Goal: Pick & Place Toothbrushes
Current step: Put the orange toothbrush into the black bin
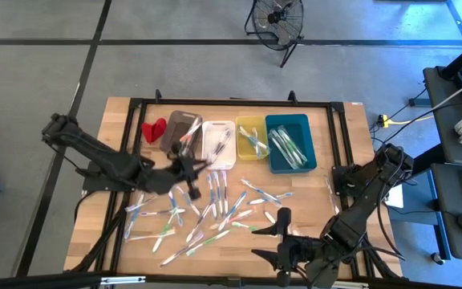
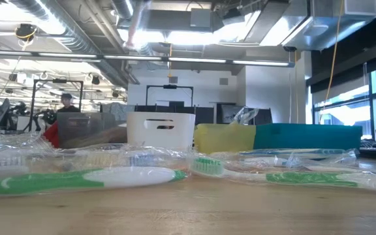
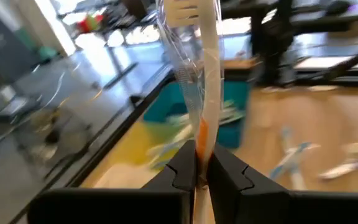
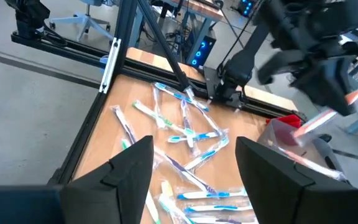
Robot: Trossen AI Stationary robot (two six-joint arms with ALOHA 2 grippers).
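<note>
Toothbrushes (image 1: pixel 207 213): dozens, wrapped in clear film, pale with green, blue and pink accents, scattered loose across the middle and near part of the wooden table (image 1: pixel 343 136); further ones lie inside the yellow bin (image 1: pixel 252 137) and the teal bin (image 1: pixel 289 142).

Left arm: reaches in from the left edge over the table. Left gripper (image 1: pixel 189 164) hangs above the table just in front of the grey bin (image 1: pixel 180 131), fingers clenched on one wrapped toothbrush (image 3: pixel 199 74); in the left wrist view that brush, white with an orange patch near the fingertips, stands up out of the pinch.

Red object (image 1: pixel 154 129): small, on the table touching the left side of the grey bin.

Bins, one row along the far side of the table, left to right: grey, white bin (image 1: pixel 218 143), yellow, teal. Toothbrushes also lie in the white one.

Right arm: comes in from the right edge, bent toward the near edge of the table. Right gripper (image 1: pixel 281 234) hovers over the near edge, fingers spread apart and grasping nothing; in the right wrist view the loose toothbrushes lie on the wood beyond its fingers.
</note>
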